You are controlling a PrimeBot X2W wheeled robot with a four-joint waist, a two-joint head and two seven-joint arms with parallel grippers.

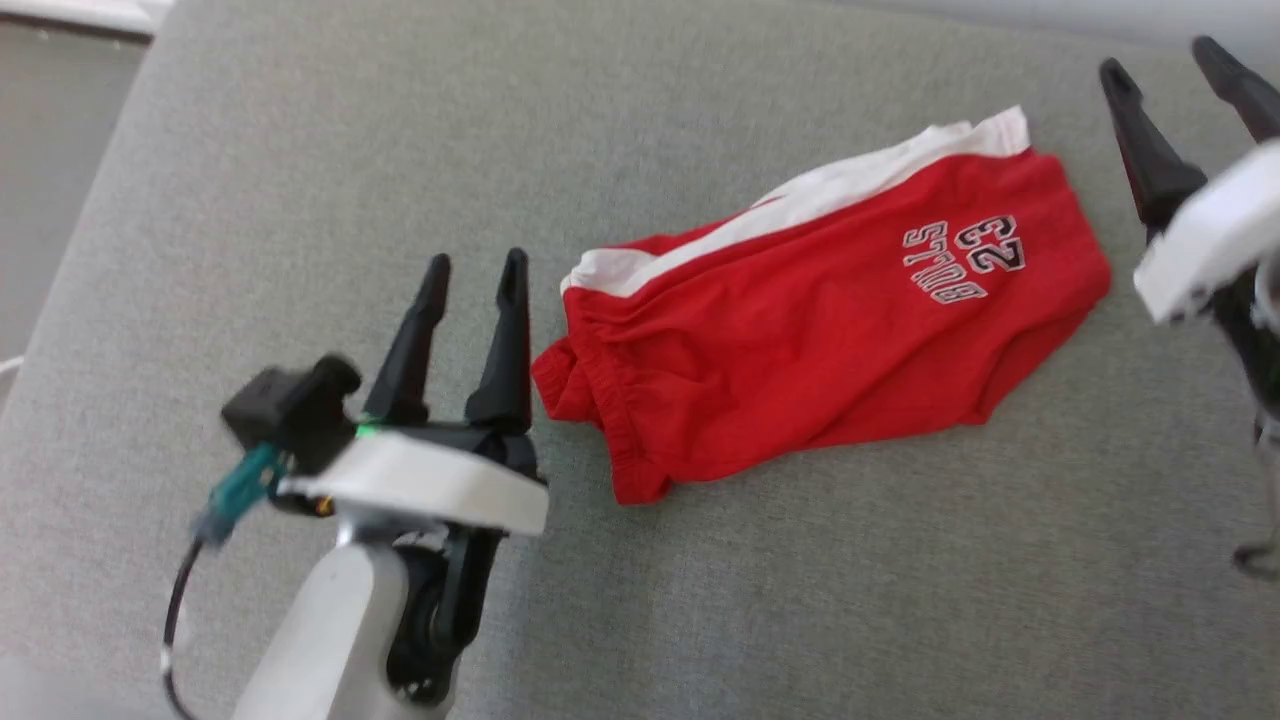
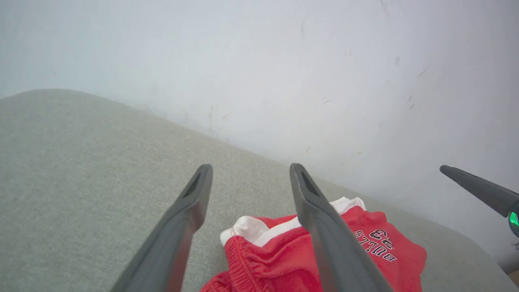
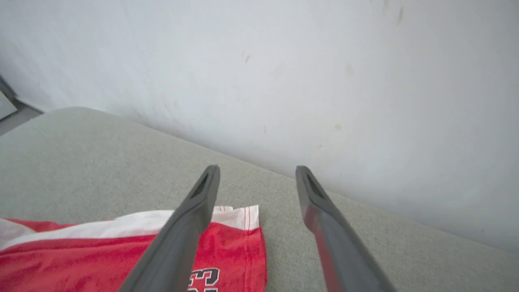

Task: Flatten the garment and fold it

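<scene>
Garment [image 1: 820,330], mid-frame: half-folded, we judge. Left gripper [image 1: 476,262], right gripper [image 1: 1160,55]: fingers parted, empty, flanking it. Next: we grasp one end.

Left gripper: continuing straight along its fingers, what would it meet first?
The left gripper would probably meet the pale wall, passing over grey cushion beside the red shorts; height unclear.

You see a grey upholstered surface [image 1: 300,180] with a woven texture and a rounded edge. At 12 o'clock in both wrist views, a pale wall [image 2: 259,61] rises behind it, bearing faint scuff marks [image 2: 409,99]. At 10 o'clock in the head view, a darker grey area [image 1: 50,150] lies beyond its edge.
</scene>
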